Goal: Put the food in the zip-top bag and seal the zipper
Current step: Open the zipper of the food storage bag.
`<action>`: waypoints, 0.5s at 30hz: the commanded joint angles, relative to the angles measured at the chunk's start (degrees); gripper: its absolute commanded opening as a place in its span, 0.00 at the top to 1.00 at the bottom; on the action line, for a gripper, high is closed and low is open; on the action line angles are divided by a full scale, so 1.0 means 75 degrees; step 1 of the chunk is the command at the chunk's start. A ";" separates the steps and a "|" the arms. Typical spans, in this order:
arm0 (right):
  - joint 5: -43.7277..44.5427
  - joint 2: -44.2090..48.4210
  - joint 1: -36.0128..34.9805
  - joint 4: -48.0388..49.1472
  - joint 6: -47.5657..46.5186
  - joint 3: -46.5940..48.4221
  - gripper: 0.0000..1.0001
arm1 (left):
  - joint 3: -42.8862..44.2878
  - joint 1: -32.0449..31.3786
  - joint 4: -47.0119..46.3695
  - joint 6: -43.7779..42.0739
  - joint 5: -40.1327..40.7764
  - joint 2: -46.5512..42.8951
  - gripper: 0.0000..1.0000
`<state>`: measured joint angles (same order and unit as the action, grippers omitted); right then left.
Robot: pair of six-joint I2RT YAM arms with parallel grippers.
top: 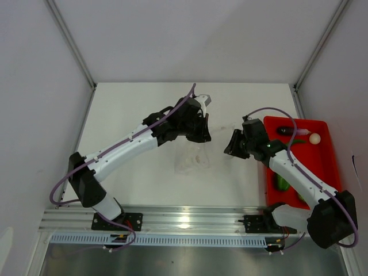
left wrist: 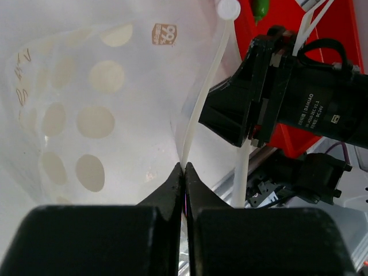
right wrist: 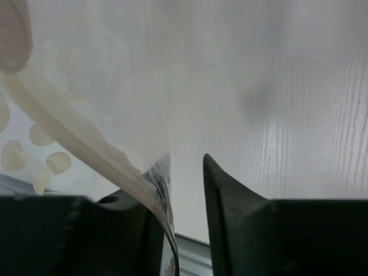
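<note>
Pinching the zip-top bag (left wrist: 86, 115) by its rim, left tool (left wrist: 184, 171) clenched on it mid-worktop (top: 132, 109), right tool (right wrist: 185, 164) released just beside, food (top: 314, 138) in red tray (top: 299, 119) at three o'clock.

Bare worktop (top: 135, 187) lies open left of the zip-top bag (top: 192, 158); right hand (top: 230, 145) and red tray (top: 325, 155) crowd its right
</note>
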<state>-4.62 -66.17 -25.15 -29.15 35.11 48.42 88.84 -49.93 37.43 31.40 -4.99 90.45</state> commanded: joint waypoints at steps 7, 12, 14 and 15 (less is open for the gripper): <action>-0.0157 0.0607 0.0025 -0.1152 -0.0452 0.1148 0.39 | 0.0459 -0.0046 -0.0292 0.0770 0.0454 0.0220 1.00; -0.0017 0.1660 0.0036 -0.2112 -0.0299 0.1745 0.25 | 0.0869 -0.0046 -0.0092 0.1005 0.1064 0.0501 0.99; 0.0205 0.1896 0.0048 -0.2663 -0.0264 0.2015 0.25 | 0.0928 -0.0046 0.0001 0.1040 0.1146 0.0584 0.99; 0.0508 0.2071 0.0106 -0.2862 -0.0217 0.2341 0.24 | 0.0917 -0.0046 0.0002 0.1052 0.1170 0.0642 0.99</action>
<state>-4.71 -53.89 -25.06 -43.75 32.84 60.25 93.27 -50.19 37.34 37.56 1.13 94.11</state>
